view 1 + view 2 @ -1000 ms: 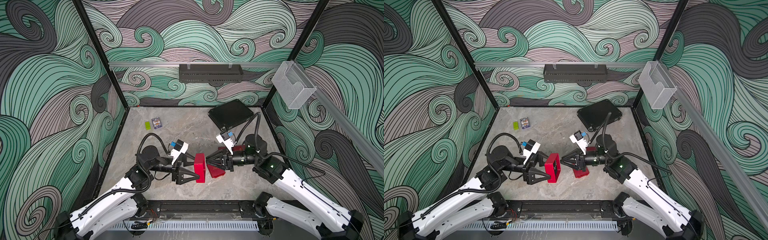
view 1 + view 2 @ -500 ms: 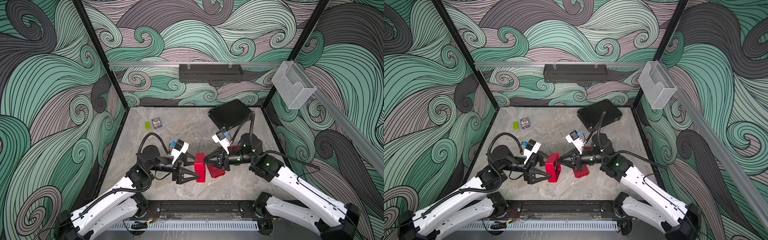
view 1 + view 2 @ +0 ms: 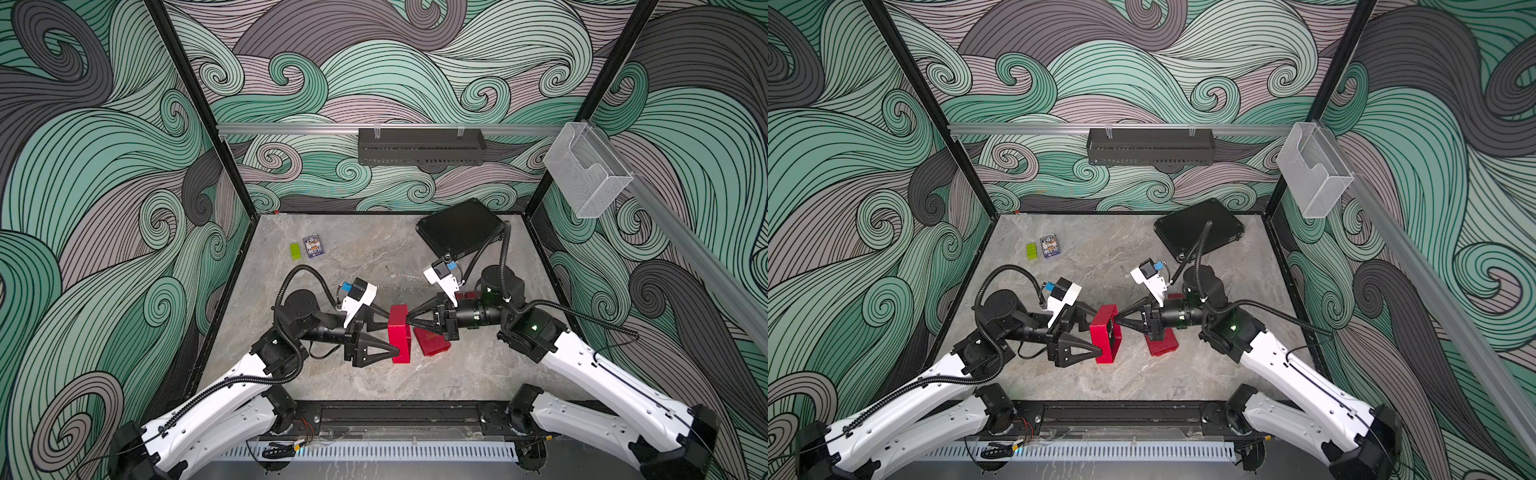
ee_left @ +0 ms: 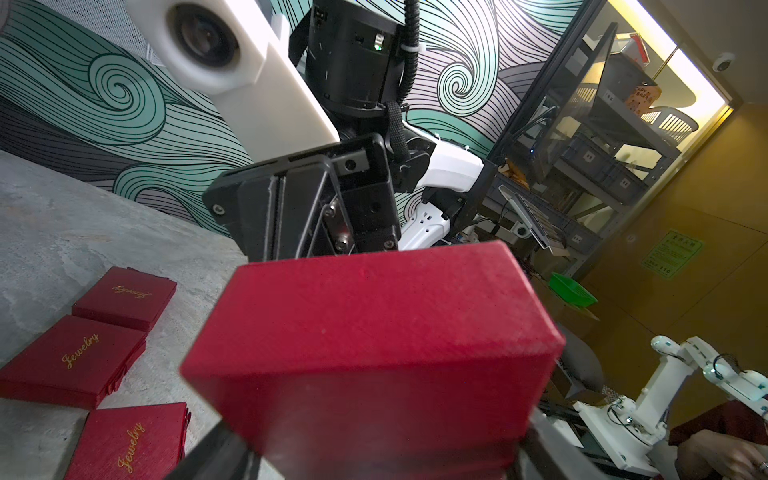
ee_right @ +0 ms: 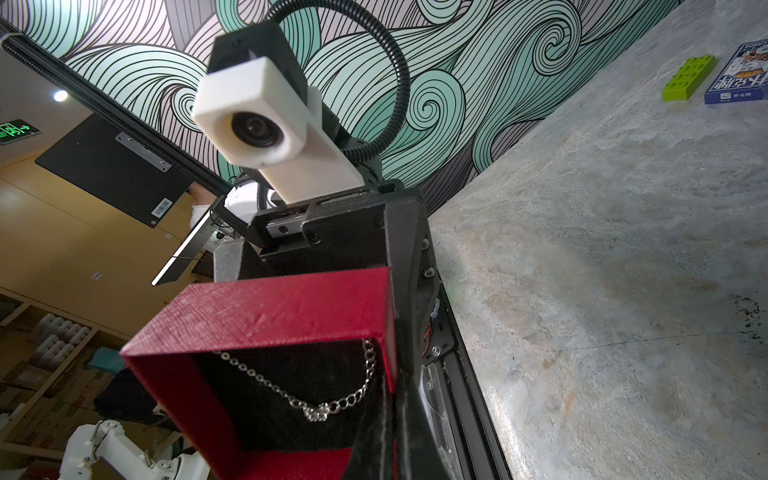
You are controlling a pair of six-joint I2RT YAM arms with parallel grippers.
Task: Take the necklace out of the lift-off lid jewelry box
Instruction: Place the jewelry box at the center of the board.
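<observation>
Roughly at mid-table, a little toward 6 o'clock in both top views: red jewelry box (image 3: 401, 330) (image 3: 1106, 332), tipped up on edge. Turns its open mouth toward 3 o'clock and its closed base toward 9 o'clock, with the shallow depth lying along the 9-to-3 line. Clamped across two opposite outer walls by the left gripper (image 3: 391, 337), spread wide around it and extended from 9 o'clock. Met at the mouth by the right gripper (image 3: 410, 323), extended from 3 o'clock and pinched fully together into a single point at the rim. Cannot tell whether any chain sits between those tips.

Holds the necklace (image 5: 337, 404) inside, as seen from the right wrist: fine silver links draped in a V across black velvety lining (image 5: 266, 415), with a small sparkling pendant (image 5: 316, 411) at the point of the V. Shows square, sharp-cornered walls wrapped in woven-textured red paper.

Lying flat on the grey marbled table (image 3: 353, 257), just beside the box on its 3 o'clock side: flat red box pieces (image 4: 70, 361) of the same texture, lettered "Jewelry" in gold script. Farther off at 11 o'clock, side by side: green studded brick (image 3: 295, 251) and blue card pack (image 3: 313, 246). At 1 o'clock: flat black tray (image 3: 459, 226).
</observation>
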